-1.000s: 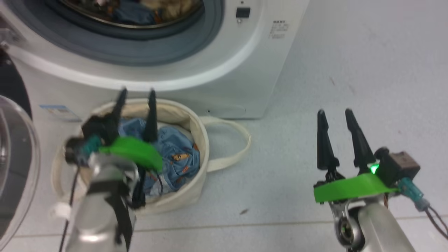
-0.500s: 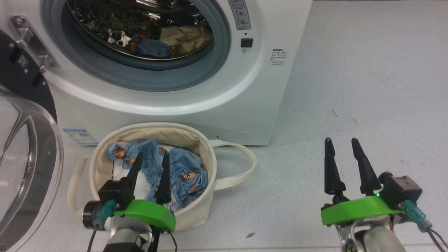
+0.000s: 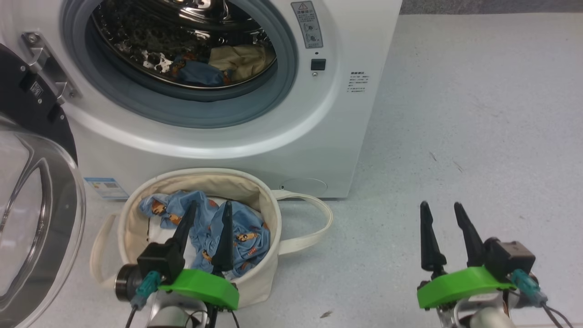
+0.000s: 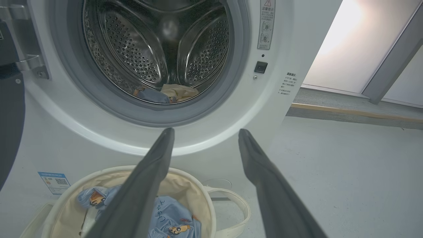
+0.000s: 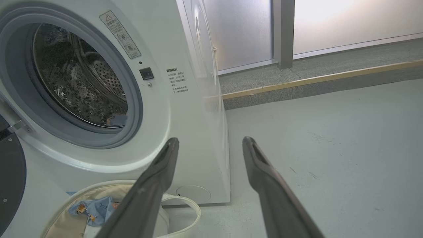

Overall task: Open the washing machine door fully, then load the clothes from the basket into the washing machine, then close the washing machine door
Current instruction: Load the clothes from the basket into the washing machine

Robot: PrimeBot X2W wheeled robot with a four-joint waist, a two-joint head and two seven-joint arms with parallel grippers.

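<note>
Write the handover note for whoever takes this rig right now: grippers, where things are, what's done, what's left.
Left gripper: open, empty, over the basket.
Right gripper: open, empty, above the floor right of the washing machine.
Washing machine door: swung open at the left.
Done: a blue garment and a beige cloth lie in the drum.
Left: load the blue printed clothes from the basket, then close the door.

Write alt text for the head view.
The open left gripper hovers over blue printed clothes in a cream basket, in front of the washing machine, its door open and laundry inside. The open right gripper hangs over the floor.
</note>
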